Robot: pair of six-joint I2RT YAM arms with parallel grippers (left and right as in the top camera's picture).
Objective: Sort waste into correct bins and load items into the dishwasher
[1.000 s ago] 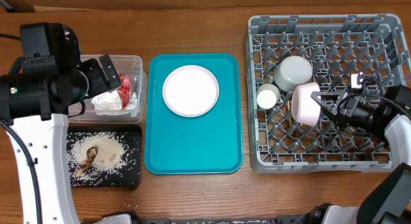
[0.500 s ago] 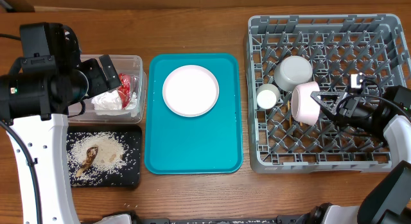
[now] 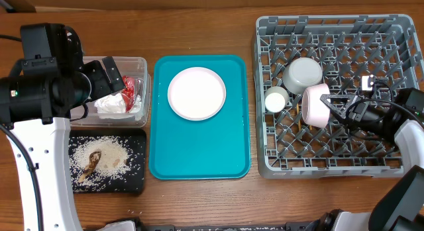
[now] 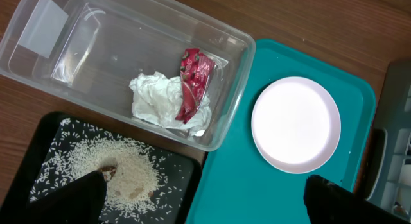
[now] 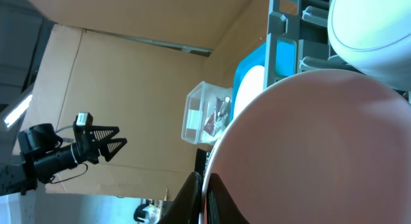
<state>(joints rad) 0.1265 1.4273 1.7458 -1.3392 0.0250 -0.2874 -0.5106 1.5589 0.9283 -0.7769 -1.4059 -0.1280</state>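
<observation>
In the rack [image 3: 318, 155], pink bowl [image 3: 315, 106] tipped sideways

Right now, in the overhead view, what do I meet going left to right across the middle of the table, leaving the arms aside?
clear tub → plate → small white cup → pink bowl

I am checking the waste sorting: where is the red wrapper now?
In the overhead view, the red wrapper lies inside the clear tub on the table's left side, touching the white napkin, with the black tray alongside the tub.
</observation>
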